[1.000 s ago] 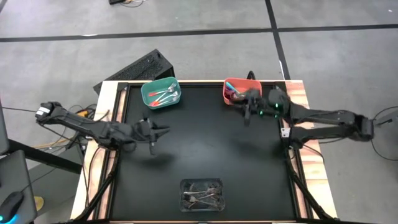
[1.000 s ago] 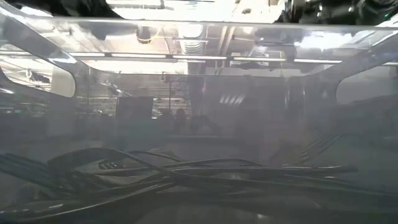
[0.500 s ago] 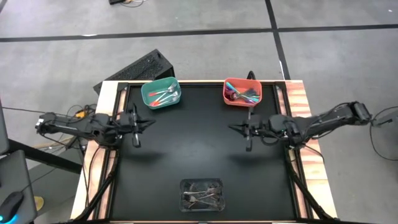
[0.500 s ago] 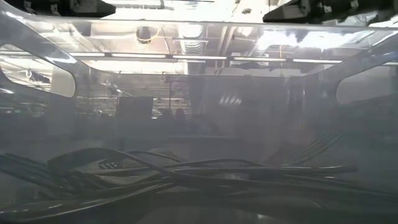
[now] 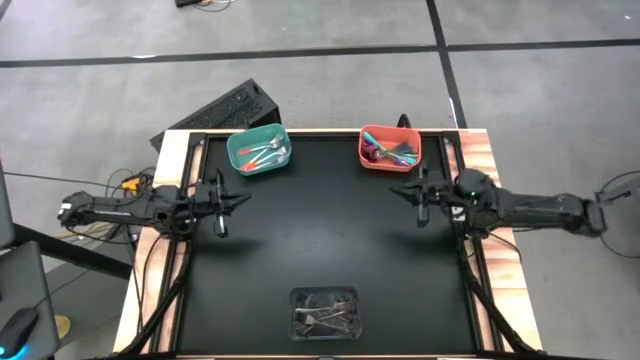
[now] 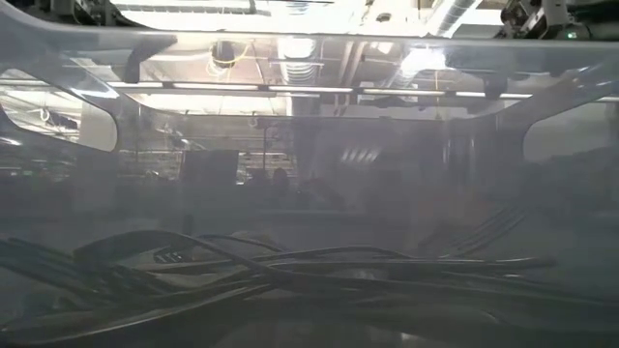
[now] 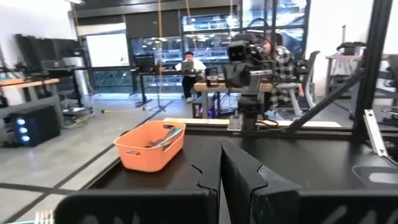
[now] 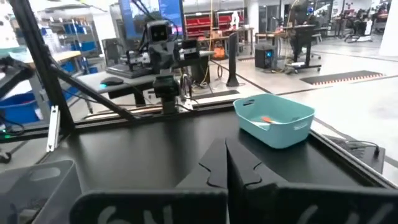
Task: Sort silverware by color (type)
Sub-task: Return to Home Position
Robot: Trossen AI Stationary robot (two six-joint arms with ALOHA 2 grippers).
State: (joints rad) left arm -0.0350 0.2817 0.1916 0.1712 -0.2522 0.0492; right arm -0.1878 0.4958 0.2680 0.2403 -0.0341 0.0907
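Two bins carry the silverware [image 5: 268, 152]. Silver-headed pieces with pink-to-orange handles sit in the teal plastic bin [image 5: 232, 148] at 11 o'clock on the black table [image 5: 320, 230]. Blue/teal and darker handles are in the orange plastic bin [image 5: 364, 140] at 1 o'clock. No loose coloured piece visible on the mat. The clear plastic tray [image 5: 294, 300] at 6 o'clock holds only dull grey cutlery, not part of the sort. It sits right against the low camera and fills that view.

Arms:
- The left gripper [image 5: 232, 198] is at the 9 o'clock edge, pointing toward 3.
- The right gripper [image 5: 405, 191] is at the 3 o'clock edge, pointing toward 9.
- Both wrist views show the jaws pressed narrow, seam closed, nothing between them.

Geometry for whatever comes next:
- The teal bin lies toward 1 o'clock from the left gripper, near.
- The orange bin lies toward 11 o'clock from the right gripper, nearer still.
- Each arm has its own-side bin; the opposite bin is well apart across the table.
- Pieces in the orange bin lie mostly along the 9–3 line. The teal-bin ones run diagonal, roughly 8–2.

My read: the sort looks finished or close to it, with the arms parked at the sides, consistent with homing. If another pick is due, the only other cutlery I see is the tray at 6, about equally far from both arms, so I can't tell which would take it.
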